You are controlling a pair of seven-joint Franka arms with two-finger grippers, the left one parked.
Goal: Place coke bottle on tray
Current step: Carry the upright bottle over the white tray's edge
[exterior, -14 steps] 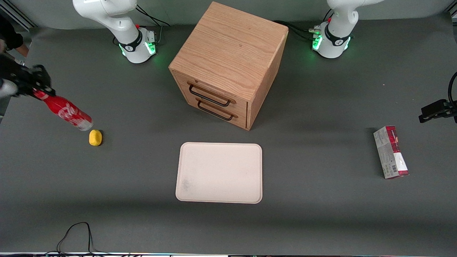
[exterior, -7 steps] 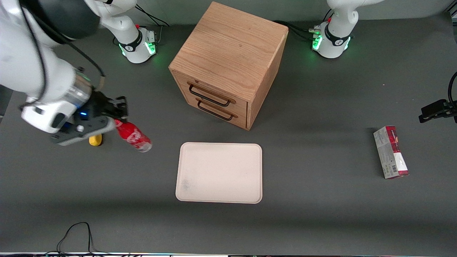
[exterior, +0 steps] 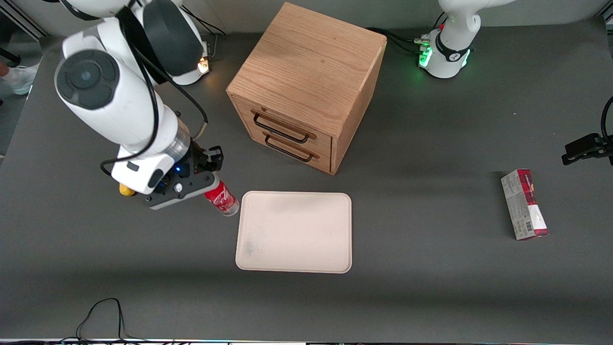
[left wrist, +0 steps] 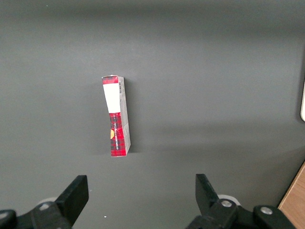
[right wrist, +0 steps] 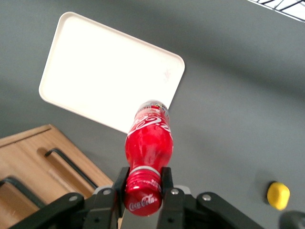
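Observation:
My right gripper [exterior: 207,178] is shut on the neck of the red coke bottle [exterior: 221,198], just under its red cap. It holds the bottle in the air, tilted, base pointing down toward the cream-white tray [exterior: 294,232]. The bottle's clear base hangs beside the tray's corner that lies toward the working arm's end and nearest the drawer box. In the right wrist view the gripper [right wrist: 144,183] clamps the bottle [right wrist: 148,138] with a black finger on each side, and the tray [right wrist: 102,69] lies below it.
A wooden drawer box [exterior: 306,81] with two black handles stands farther from the front camera than the tray. A yellow lemon [exterior: 125,190] lies under the arm, also in the right wrist view [right wrist: 278,195]. A red-and-grey carton [exterior: 524,204] lies toward the parked arm's end.
The right arm has swung in from the working arm's end of the table, carrying the bottle past the lemon to the edge of the tray. The bottle stays gripped.

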